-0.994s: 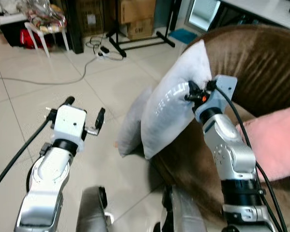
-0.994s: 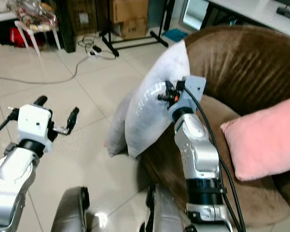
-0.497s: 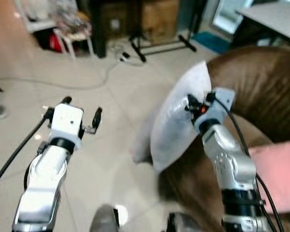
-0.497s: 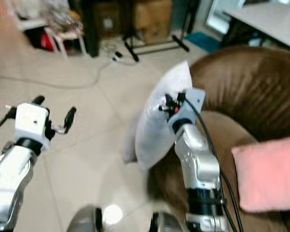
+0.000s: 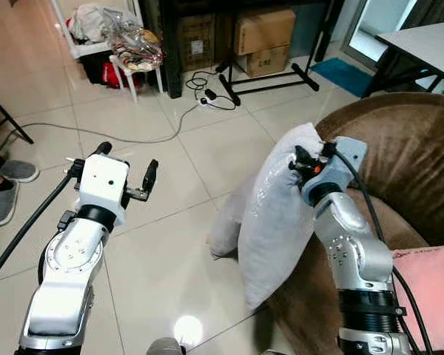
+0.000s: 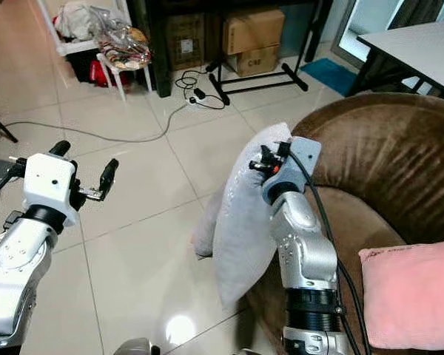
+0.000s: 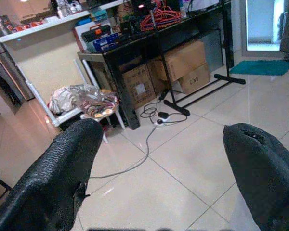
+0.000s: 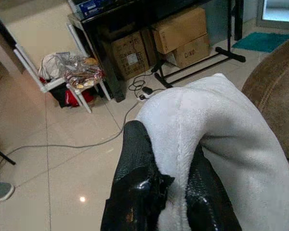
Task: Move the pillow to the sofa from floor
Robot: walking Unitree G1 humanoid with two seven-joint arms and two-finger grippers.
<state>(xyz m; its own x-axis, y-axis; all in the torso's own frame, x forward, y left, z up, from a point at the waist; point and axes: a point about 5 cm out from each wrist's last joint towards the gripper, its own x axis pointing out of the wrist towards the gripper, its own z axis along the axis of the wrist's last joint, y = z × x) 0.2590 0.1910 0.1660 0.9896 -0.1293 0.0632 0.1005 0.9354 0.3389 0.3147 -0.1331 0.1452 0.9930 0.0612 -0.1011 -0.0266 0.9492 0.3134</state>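
The right pincer (image 5: 302,158) is clamped tight on the top edge of a white pillow (image 5: 274,211); in the right wrist view the two black fingers (image 8: 135,178) pinch a fold of the fleecy cover (image 8: 216,139) between them. The pillow hangs upright from that grip, off the tiled floor (image 5: 155,244), its lower end dangling just in front of the near-left edge of the brown sofa (image 5: 399,155) and its right side against the sofa's arm. A second pale cushion (image 5: 228,225) rests on the floor just behind and to the left of it, leaning toward the sofa. A pink cushion (image 5: 429,292) lies on the sofa seat at the near right.

The left pincer (image 5: 126,166) is held out over the bare floor, well to the left of the pillow, its fingers (image 7: 58,173) spread wide apart and gripping nothing.

At the far side, cardboard boxes (image 5: 263,37) sit under a dark worktop (image 7: 149,36), beside a white stool (image 5: 133,63) with a heap on it, and a cable (image 5: 118,137) trails across the tiles. A person's slippered feet (image 5: 4,188) stand at the far left edge.
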